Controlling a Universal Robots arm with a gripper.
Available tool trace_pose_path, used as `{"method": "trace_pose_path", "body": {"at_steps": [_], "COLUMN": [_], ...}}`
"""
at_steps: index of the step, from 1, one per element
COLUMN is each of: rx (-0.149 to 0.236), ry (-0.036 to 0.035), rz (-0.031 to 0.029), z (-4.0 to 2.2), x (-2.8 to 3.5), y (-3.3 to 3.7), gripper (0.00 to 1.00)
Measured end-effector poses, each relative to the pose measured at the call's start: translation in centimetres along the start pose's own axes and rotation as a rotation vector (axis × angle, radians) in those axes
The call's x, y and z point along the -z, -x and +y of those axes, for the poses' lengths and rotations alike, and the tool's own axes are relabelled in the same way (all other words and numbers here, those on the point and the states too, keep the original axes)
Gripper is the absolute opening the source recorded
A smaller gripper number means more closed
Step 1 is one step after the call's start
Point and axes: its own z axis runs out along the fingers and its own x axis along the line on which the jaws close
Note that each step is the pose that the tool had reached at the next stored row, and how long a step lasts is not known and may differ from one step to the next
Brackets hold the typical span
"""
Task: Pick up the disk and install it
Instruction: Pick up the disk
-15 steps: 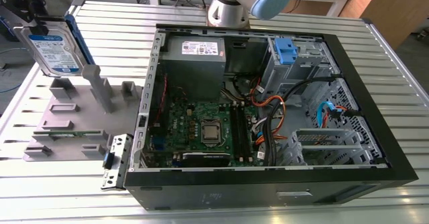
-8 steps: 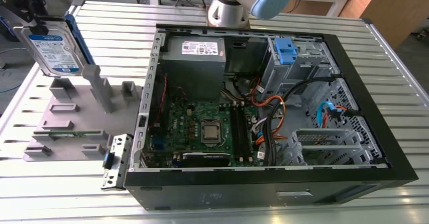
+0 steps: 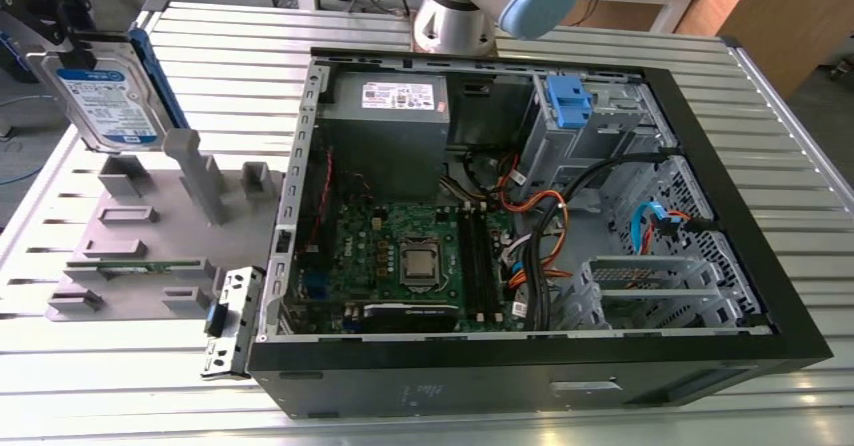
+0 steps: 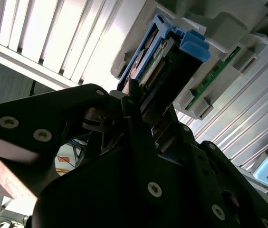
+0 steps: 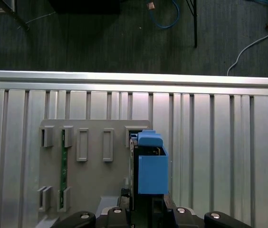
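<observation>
Black pincer clamped on the flat silver-grey metal disk with blue plastic side rails, held on edge above the grey plastic fixture block near the slatted metal worktop's edge; open black computer case stands beside the block.

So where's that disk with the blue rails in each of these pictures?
Exterior view: the disk, upright, upper left, label showing.
Second wrist view: the disk end-on before the grey slotted holder.
First wrist view: the disk edge-on over that holder's edge.
Shared landmark: the grey slotted holder.
</observation>
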Motion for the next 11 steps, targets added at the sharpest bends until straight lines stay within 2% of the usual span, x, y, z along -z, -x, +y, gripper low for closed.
{"method": "trace_pose_path", "body": {"at_steps": [4, 11], "rx": [0.0, 0.0], "ry": [0.0001, 0.0], "rz": [0.0001, 0.0], "z": [0.02, 0.07], "x": [0.44, 1.73], "y": [0.01, 0.04], "gripper": [0.35, 0.35]}}
